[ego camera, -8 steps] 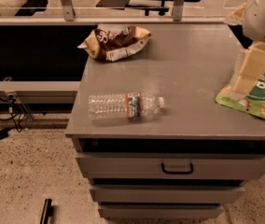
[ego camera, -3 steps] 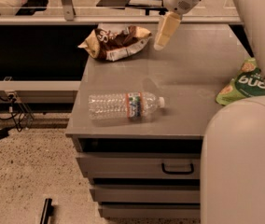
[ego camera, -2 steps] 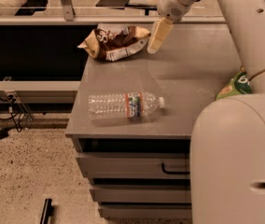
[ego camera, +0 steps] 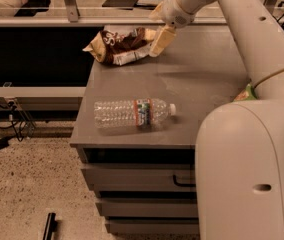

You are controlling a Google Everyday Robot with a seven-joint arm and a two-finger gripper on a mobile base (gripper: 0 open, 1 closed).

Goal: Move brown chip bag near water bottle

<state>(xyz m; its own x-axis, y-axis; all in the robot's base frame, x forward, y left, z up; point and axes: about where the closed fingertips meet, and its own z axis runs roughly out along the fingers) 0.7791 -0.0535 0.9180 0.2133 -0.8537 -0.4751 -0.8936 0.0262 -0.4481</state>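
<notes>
The brown chip bag [ego camera: 120,45] lies crumpled at the back left corner of the grey cabinet top [ego camera: 197,79]. The water bottle [ego camera: 132,114] lies on its side near the front edge, its white cap pointing right. My gripper [ego camera: 159,41] hangs at the bag's right end, its cream fingers [ego camera: 161,38] pointing down and left, touching or just over the bag's edge. The arm reaches in from the right and fills the lower right of the view.
A green bag [ego camera: 245,93] shows only as a sliver behind my arm at the right. Drawers [ego camera: 137,176] sit below the cabinet top. A rail and desk run behind the cabinet. Cables lie on the speckled floor at left.
The gripper has swung from the right side of the cabinet leftward and down to the right end of the brown chip bag. The bag and bottle have not moved.
</notes>
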